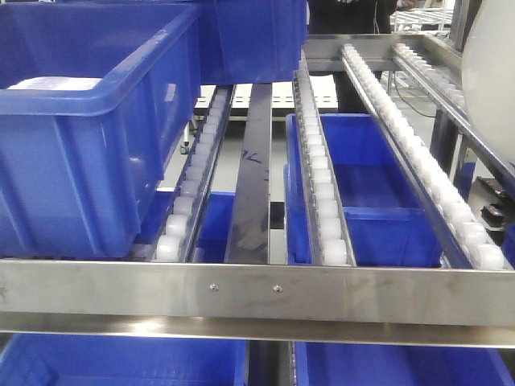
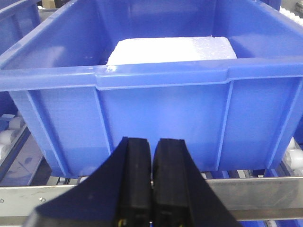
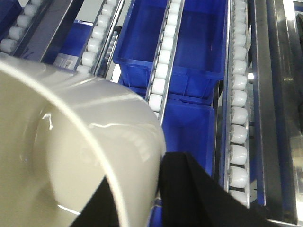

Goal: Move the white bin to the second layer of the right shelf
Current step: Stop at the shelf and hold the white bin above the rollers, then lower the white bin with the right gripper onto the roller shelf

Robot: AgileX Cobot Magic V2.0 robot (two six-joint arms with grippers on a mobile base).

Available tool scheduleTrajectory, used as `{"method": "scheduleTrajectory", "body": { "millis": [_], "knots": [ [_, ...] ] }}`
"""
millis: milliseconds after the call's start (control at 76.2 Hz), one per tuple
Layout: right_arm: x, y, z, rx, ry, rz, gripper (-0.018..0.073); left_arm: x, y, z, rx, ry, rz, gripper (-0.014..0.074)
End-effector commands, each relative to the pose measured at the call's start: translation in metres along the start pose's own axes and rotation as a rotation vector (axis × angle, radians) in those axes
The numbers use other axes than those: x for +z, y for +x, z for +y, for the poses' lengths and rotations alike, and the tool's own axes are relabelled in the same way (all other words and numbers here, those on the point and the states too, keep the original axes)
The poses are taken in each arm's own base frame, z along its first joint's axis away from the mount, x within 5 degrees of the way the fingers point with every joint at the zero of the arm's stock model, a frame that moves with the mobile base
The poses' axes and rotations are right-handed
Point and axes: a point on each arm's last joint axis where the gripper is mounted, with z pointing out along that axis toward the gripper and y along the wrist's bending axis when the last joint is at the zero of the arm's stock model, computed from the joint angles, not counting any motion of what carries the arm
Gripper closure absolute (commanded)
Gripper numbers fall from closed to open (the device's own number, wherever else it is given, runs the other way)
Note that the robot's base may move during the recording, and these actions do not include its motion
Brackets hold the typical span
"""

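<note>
While the right gripper (image 3: 137, 198) clamps its rim, the glossy cream white bin (image 3: 71, 156) hangs over roller lanes (image 3: 163, 61). Blue crates (image 3: 184, 42) sit below. Left gripper (image 2: 152, 184) is closed, empty.

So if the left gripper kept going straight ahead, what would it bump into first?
Most likely the front wall of the blue crate. The left gripper, its jaws together, points right at that wall, just above the steel front rail. How near it is, the wrist view can't show.
</note>
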Motion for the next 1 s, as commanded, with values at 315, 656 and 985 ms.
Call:
{"method": "scheduleTrajectory", "body": {
  "millis": [315,656,985],
  "knots": [
    [-0.005,-0.019,0.0,0.002,-0.002,-0.13,0.0504,0.001,0.004,0.0,-0.003,0.002,-0.065,0.0512],
    [-0.005,-0.021,0.0,0.002,-0.004,-0.153,0.0504,0.001,0.004,0.0,-0.003,0.002,-0.065,0.0512],
    [0.025,-0.022,0.004,0.075,-0.041,-0.095,0.0504,0.001,0.004,0.0,-0.003,0.002,-0.065,0.0512]
  ]
}}
